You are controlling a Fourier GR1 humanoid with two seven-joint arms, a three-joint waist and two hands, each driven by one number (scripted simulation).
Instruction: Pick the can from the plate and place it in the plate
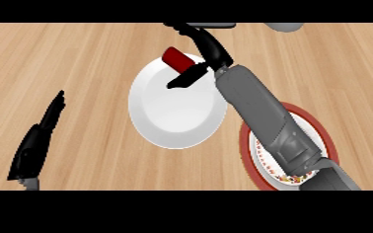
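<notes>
The right robot hand (pixel 200 54) is open around the red can (pixel 177 58) over the white plate's (pixel 175 113) upper rim. The red-rimmed plate (pixel 318 128) lies beside it; the left robot hand (pixel 36 140) rests open.

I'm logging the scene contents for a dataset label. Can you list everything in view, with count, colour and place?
Round white plate: one, white, centre of the counter.
Red-rimmed patterned plate: one, red rim with white patterned inside, lower right, partly hidden under the right forearm.
Dark red cylindrical can: one, dark red, tilted over the white plate's upper rim, between the open right robot hand's fingers and thumb.
Light wooden counter: one, light wood, fills the view.
Left robot hand: one, black, open, resting at the left edge.
Right robot hand: one, black, on a grey forearm, open round the can.
</notes>
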